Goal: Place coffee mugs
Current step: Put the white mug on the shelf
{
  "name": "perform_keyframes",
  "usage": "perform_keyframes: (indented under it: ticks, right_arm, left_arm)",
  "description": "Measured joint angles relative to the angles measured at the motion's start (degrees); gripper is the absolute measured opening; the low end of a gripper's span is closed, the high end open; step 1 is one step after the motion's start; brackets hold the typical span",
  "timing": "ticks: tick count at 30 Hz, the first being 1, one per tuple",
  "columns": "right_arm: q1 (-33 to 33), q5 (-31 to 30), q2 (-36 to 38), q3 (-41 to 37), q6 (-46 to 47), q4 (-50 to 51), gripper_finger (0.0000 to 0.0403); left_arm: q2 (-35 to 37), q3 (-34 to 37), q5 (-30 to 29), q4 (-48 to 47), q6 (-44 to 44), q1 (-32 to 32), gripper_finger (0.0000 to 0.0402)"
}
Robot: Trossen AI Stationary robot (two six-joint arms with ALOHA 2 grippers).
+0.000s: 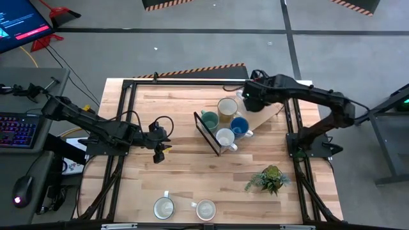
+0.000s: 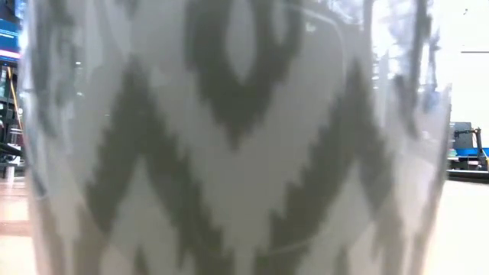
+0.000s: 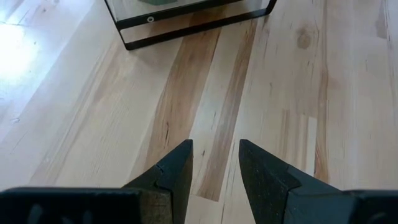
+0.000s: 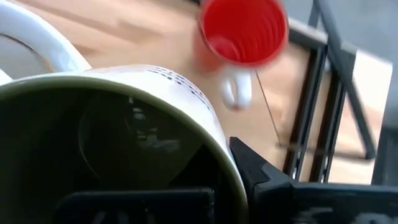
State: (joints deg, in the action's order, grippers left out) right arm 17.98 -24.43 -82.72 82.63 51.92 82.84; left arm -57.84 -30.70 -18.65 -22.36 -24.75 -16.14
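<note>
Olive-rimmed mug (image 4: 118,143) sat clamped in the right tool (image 1: 250,97) upper right, ready for setting down; left tool (image 3: 214,171) waited half-open.

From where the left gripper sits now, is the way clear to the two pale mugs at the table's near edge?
Probably yes. The left gripper hangs open and empty over bare wood, and nothing stands between it and the two pale mugs. The rack lies off to the other side.

Four mugs (image 1: 225,121) clustered mid-table, two pale mugs (image 1: 185,208) at near edge
</note>
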Motion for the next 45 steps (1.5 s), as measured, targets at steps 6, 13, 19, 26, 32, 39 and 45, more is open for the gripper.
perform_keyframes:
  ticks: [6, 13, 19, 26, 32, 39, 45]
  right_arm:
    - [-0.2, 2.4, 2.1, -7.9, 7.3, -1.8, 0.0]
    - [-0.3, 4.9, 2.0, -15.4, 10.9, -8.6, 0.0]
    - [-0.2, 2.6, 1.9, -20.8, 14.3, -12.2, 0.0]
    - [-0.2, 1.8, 1.9, -24.8, 16.3, -14.8, 0.0]
    - [0.7, 1.5, 2.1, -26.8, 17.5, -17.6, 0.0]
    - [1.5, -1.1, 2.0, -26.9, 17.6, -17.9, 0.0002]
    - [1.6, -1.0, 1.9, -27.0, 15.6, -20.1, 0.0022]
  left_arm:
    - [0.0, 0.0, 0.0, 0.0, 0.0, 0.0, 0.0122]
    - [0.0, 0.0, 0.0, 0.0, 0.3, 0.0, 0.0122]
    - [0.0, 0.0, 1.2, 0.0, 0.4, 0.0, 0.0122]
    - [0.0, 0.0, 3.3, 0.0, 0.4, 0.0, 0.0122]
    - [0.0, 0.0, 3.6, 0.0, 0.4, 0.0, 0.0122]
    - [0.0, 0.0, 5.3, 0.0, -0.7, 0.0, 0.0122]
    - [0.0, 0.0, 5.5, 0.0, -1.1, 0.0, 0.0122]
